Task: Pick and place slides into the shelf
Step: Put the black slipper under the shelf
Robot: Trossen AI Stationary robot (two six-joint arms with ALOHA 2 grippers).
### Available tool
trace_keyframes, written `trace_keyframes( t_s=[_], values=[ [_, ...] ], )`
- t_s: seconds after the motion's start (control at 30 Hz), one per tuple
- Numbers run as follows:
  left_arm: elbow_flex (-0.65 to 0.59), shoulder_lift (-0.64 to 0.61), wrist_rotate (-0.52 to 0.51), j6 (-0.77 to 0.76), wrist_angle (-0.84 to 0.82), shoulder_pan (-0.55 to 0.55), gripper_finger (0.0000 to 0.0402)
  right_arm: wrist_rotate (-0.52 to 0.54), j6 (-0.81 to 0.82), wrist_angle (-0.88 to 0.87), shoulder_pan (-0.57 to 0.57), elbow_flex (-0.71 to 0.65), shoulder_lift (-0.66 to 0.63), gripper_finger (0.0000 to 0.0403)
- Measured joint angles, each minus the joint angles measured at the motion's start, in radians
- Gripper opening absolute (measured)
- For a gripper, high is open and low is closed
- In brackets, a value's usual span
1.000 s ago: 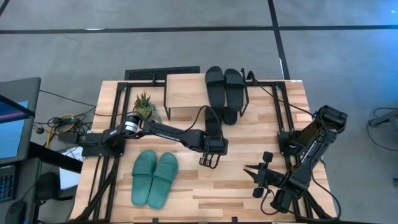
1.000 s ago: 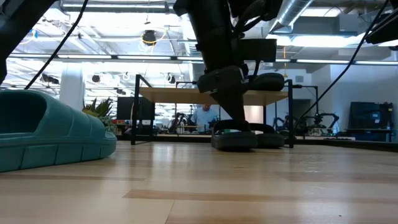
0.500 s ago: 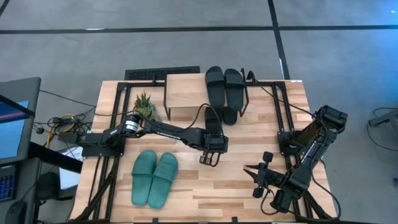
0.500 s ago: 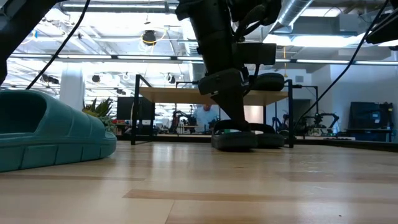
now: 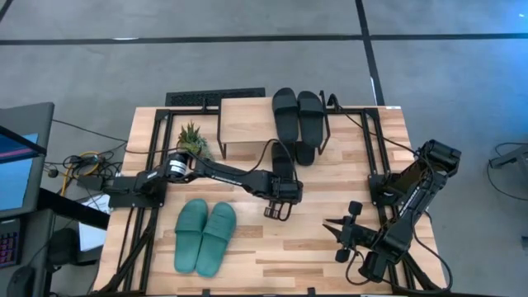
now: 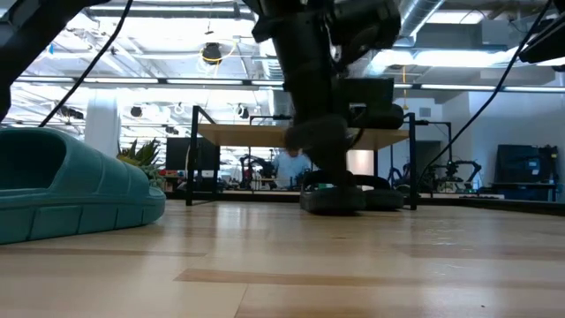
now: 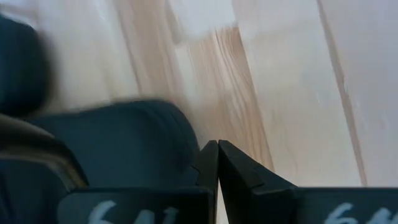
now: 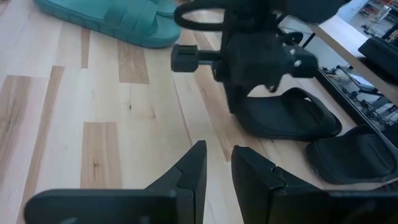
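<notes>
From above, the left gripper (image 5: pixel 279 210) hangs at mid-table, just beside a black slide (image 5: pixel 282 166); two more black slides (image 5: pixel 298 113) lie on the shelf (image 5: pixel 245 120), and the teal pair (image 5: pixel 204 236) sits toward the front. The right gripper (image 5: pixel 340 239) waits at the right edge. At table height, the shelf (image 6: pixel 265 135) stands behind the left arm (a black slide (image 6: pixel 333 196) below it). The left wrist shows fingers (image 7: pixel 239 171) pressed together, empty. The right wrist shows fingers (image 8: pixel 258 169) slightly parted, holding nothing.
</notes>
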Motion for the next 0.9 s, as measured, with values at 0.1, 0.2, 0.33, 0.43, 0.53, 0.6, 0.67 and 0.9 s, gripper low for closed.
trace_keyframes(
  t_s=[0.1, 0.2, 0.33, 0.43, 0.53, 0.6, 0.67, 0.9],
  values=[
    [0.003, -0.005, 0.003, 0.002, 0.020, 0.000, 0.0000, -0.003, 0.000, 0.000, 0.000, 0.000, 0.000, 0.0066],
    [0.002, -0.005, 0.003, 0.002, 0.009, 0.005, 0.0000, -0.008, 0.000, 0.000, 0.000, 0.000, 0.001, 0.0066],
    [0.003, 0.001, 0.024, 0.002, 0.013, 0.011, 0.0000, -0.011, 0.000, -0.001, 0.000, 0.000, 0.008, 0.0066],
    [0.001, 0.010, 0.027, 0.008, 0.008, 0.012, 0.0000, -0.014, 0.000, -0.001, -0.002, 0.000, 0.008, 0.0066],
    [0.003, 0.009, 0.027, 0.010, 0.019, 0.011, 0.0000, -0.014, 0.000, -0.001, -0.001, 0.000, 0.008, 0.0066],
    [0.002, 0.009, 0.021, 0.011, 0.013, 0.011, 0.0000, -0.014, 0.000, 0.000, -0.001, 0.000, 0.008, 0.0066],
    [0.002, 0.009, 0.021, 0.016, 0.015, 0.011, 0.0000, -0.014, 0.000, -0.001, -0.002, 0.000, 0.008, 0.0066],
    [-0.014, 0.009, 0.022, 0.016, 0.010, 0.021, 0.0000, -0.014, 0.000, 0.000, -0.001, 0.000, 0.008, 0.0066]
  ],
)
